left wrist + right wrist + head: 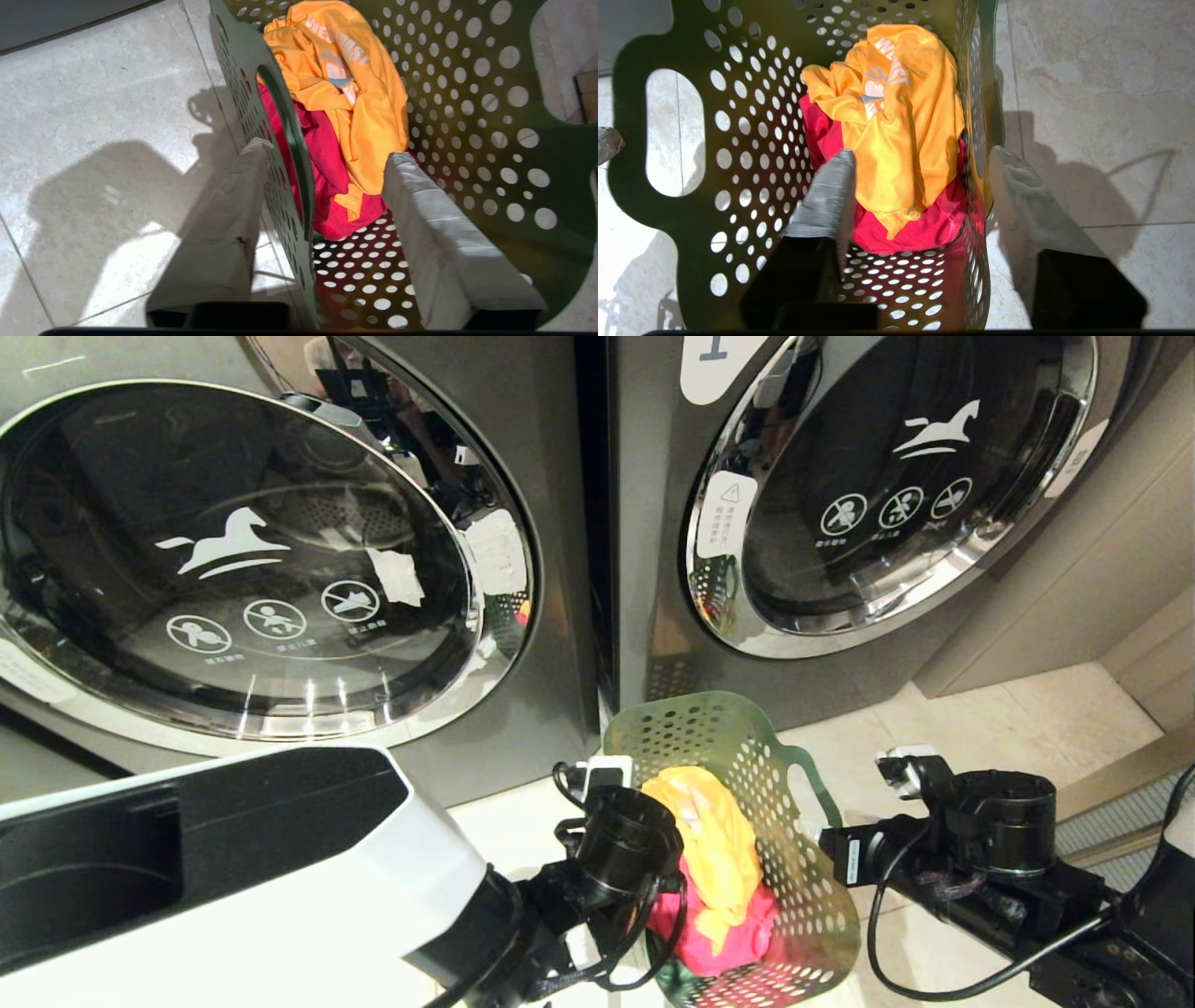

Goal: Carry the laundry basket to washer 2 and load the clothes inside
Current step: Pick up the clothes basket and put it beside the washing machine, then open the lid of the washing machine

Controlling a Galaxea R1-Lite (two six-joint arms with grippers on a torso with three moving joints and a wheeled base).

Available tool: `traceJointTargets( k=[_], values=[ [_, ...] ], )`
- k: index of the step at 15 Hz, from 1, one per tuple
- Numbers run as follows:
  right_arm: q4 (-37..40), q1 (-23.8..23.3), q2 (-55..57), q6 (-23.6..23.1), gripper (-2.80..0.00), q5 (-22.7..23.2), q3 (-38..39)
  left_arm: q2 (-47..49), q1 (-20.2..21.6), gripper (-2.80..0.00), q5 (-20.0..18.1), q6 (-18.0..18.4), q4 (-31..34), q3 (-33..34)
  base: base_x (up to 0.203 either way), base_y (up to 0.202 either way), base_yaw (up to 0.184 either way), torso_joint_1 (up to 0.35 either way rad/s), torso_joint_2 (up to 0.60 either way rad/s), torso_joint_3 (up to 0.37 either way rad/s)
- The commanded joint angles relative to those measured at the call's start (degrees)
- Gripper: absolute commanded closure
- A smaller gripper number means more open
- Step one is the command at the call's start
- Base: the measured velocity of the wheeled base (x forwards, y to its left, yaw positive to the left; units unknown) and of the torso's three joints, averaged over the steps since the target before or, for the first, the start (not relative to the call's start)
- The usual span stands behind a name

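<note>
While both pincers (322,154) (920,158) straddle its walls, unclosed, laundry basket (803,887) holds yellow garment (719,849), red garment (738,943).

My body shell (233,887) is glossy white with a deep black recess moulded into it. My left arm (621,845) ends in a round black cylindrical joint, with thin black cables looping loosely around it and a small white block just behind. My right arm (999,831) is blocky matt black, with a round capped housing, a boxy side module and a long black cable sagging beneath. The left gripper (322,186) has two long fingers (439,233) wrapped in pale grey tape over black mounts. The right gripper (920,186) has the same grey-taped fingers (826,196) on black bases.
</note>
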Motion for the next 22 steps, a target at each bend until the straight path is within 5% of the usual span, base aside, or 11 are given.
traceJointTargets(
  k=[1, 5, 11, 15, 19, 22],
  values=[
    [-0.4, 0.0, -2.4, -0.1, 0.0, -0.1, 0.5, -1.8, 0.1, 0.0, 0.2, -0.1, -0.4, 0.3, 0.0, 0.0, 0.0, 0.0, 0.0, 0.0],
    [-0.2, 0.1, -9.8, -1.5, 0.0, -5.3, 2.8, -8.9, 2.1, 0.0, 3.2, 1.5, -0.5, 2.9, 0.0, 0.0, 0.0, 0.0, 0.0, 0.0],
    [0.1, -5.0, -23.5, -9.0, 0.0, -14.9, 11.2, -28.1, 20.8, 0.0, 4.9, 9.3, -0.7, 17.8, 0.0, 0.0, 0.0, 0.0, 0.0, 0.0],
    [2.6, -7.0, -36.1, -14.6, 0.0, -20.5, 20.2, -44.2, 27.8, 0.0, 4.8, 12.8, 0.0, 32.7, 0.0, 0.0, 0.0, 0.0, 0.0, 0.0],
    [26.2, -7.1, -56.1, -15.7, 0.0, -23.0, 21.1, -61.4, 29.0, 0.0, 4.8, 18.5, 8.3, 43.1, 0.0, 0.0, 0.0, 0.0, 0.0, 0.0],
    [53.1, -7.0, -69.9, -14.9, 0.0, -19.3, 21.2, -72.5, 29.2, 0.0, 0.0, 20.1, 26.0, 50.4, 0.0, 0.0, 0.0, 0.0, 0.0, 0.0]
  ],
)
